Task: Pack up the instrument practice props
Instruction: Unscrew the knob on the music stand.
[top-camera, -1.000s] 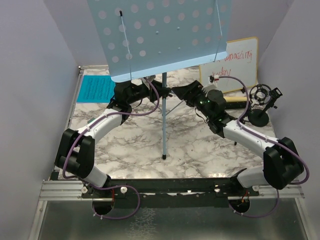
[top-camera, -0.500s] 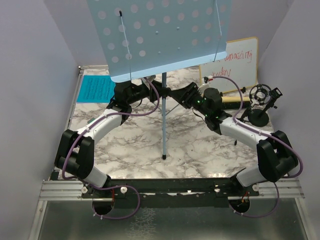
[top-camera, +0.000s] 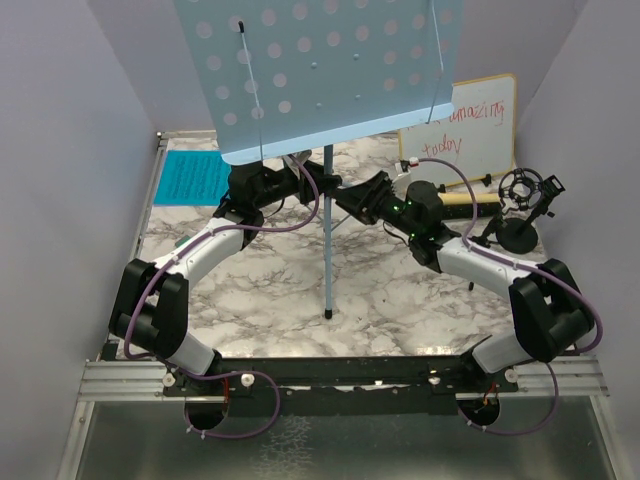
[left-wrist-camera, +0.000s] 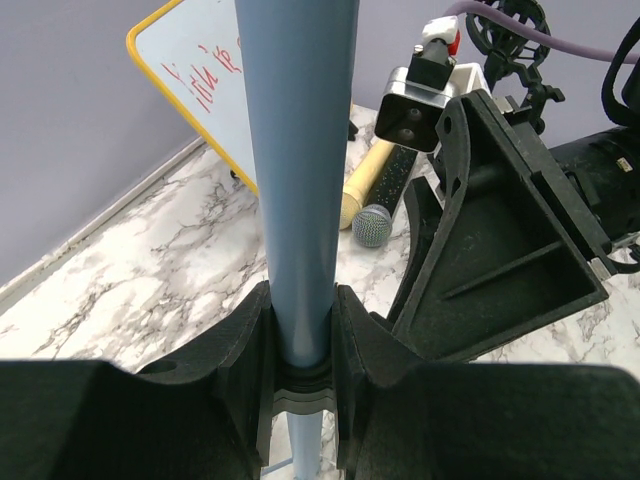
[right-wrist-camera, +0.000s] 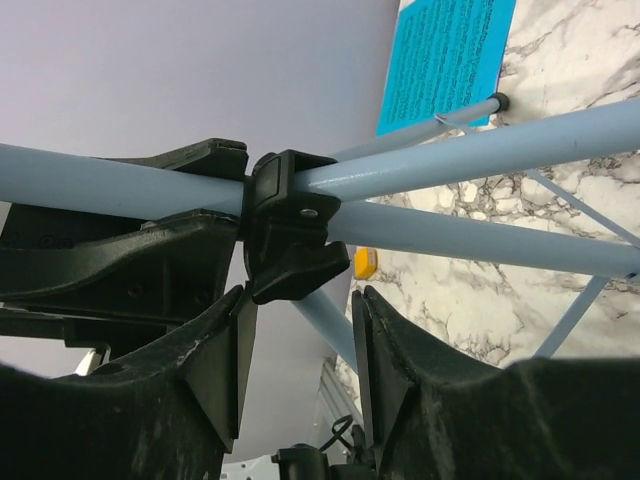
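The music rack (top-camera: 320, 75) stands upright, pole vertical in the left gripper (left-wrist-camera: 300, 325)

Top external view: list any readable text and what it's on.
"amazing": red handwriting, upper line on the whiteboard; anything before it is hidden by the music rack.
"today": red handwriting, lower line on the same board.
Cyan sheet: dark print, too small to read.
No other text shows.
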